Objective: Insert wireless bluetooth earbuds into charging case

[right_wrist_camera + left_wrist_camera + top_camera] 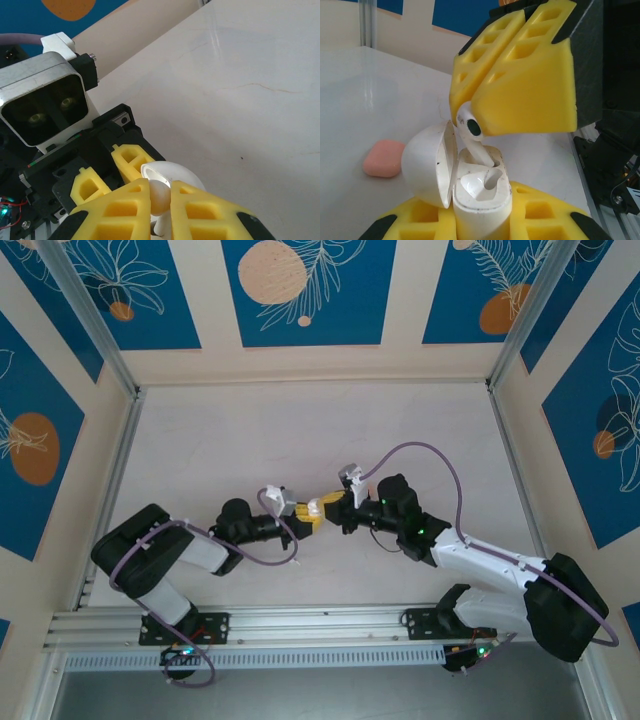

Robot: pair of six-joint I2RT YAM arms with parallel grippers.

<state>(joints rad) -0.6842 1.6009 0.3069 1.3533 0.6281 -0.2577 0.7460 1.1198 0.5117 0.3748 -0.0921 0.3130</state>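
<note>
Table: pale surface (300,430) is seen under and all around the white charging case (480,200), which is held over its middle.
Left arm: it (150,555) is stretched in towards the case from the left of the top view.
Right arm: it (500,565) is stretched in towards the case from the right, so that both arms are brought together at the case.
Left gripper: its (482,217) yellow fingers are pressed against the case body from both sides, and the case is gripped upright.
Right gripper: it (161,192) is held just above the case's open top, with its yellow fingers pinched together on the white earbud (470,125).
Pink case: it (383,158) is laid flat on the table, apart from the white case, on the side its lid swings to.
Lid: it (425,167) is swung open and is hinged at the case's side.
White earbud: its head is clamped at the right gripper's fingertips, touching the lid's edge; its stem is pointed down into the case's open top.
</note>
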